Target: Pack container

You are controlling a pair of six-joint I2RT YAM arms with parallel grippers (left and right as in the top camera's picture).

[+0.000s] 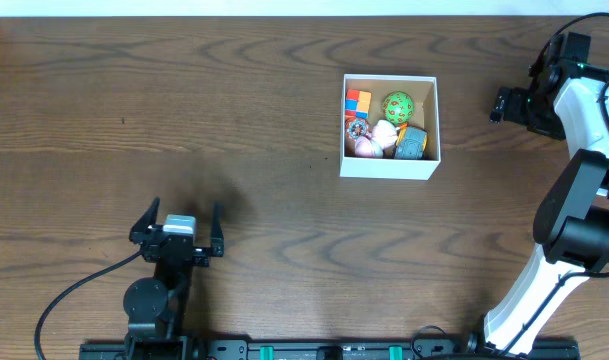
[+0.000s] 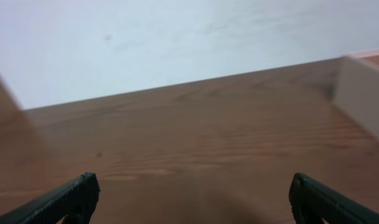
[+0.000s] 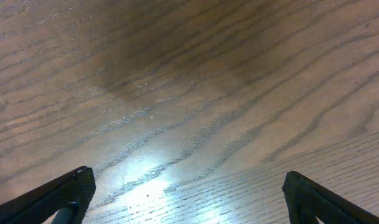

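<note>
Right gripper [image 1: 497,105] spread, container [image 1: 389,166] nearby, leftward

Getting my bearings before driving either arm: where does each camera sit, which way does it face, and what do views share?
Overhead: above the table, looking straight down; container right of centre, left gripper lower left in frame, right gripper right of the container.
Left wrist: low over the table, facing a pale wall; left fingers spread at the bottom corners, container's side at right.
Right wrist: angled down at bare table; right fingers spread at the bottom corners.
Shared: overhead and left wrist both show the container.
</note>
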